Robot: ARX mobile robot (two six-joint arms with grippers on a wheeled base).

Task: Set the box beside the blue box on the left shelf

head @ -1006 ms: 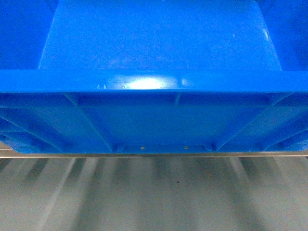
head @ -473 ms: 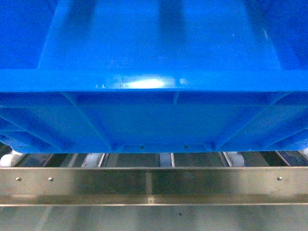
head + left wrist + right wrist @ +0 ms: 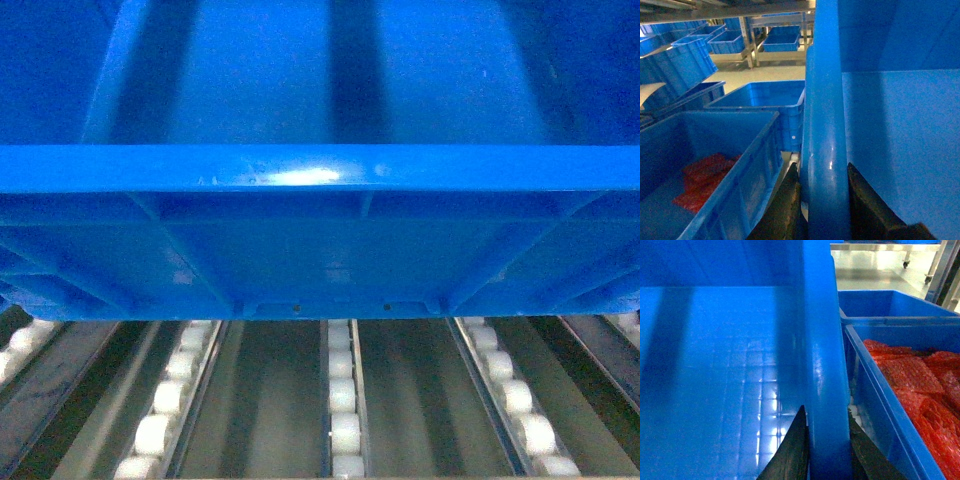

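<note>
The box (image 3: 320, 250) is a big bright-blue crate that fills the upper head view, its ribbed near wall facing me. It hangs over the left shelf (image 3: 343, 400), whose white roller tracks run beneath it. My left gripper (image 3: 822, 167) is shut on the box's left rim (image 3: 825, 115). My right gripper (image 3: 826, 410) is shut on its right rim (image 3: 822, 340). A blue box (image 3: 750, 165) with red contents stands close beside the left rim. Another blue box (image 3: 880, 385) with red contents stands close beside the right rim. I cannot tell whether the box rests on the rollers.
In the left wrist view, further blue crates (image 3: 765, 100) sit beyond the neighbouring one, and more fill steel racks (image 3: 747, 42) across a pale floor. An empty blue crate (image 3: 890, 302) lies behind the right-hand neighbour. Narrow gaps separate the held box from both neighbours.
Under the box the head view showed blurred floor, then the steel front rail, and now the roller tracks. Dark shadow bands have fallen across the box's inside.
</note>
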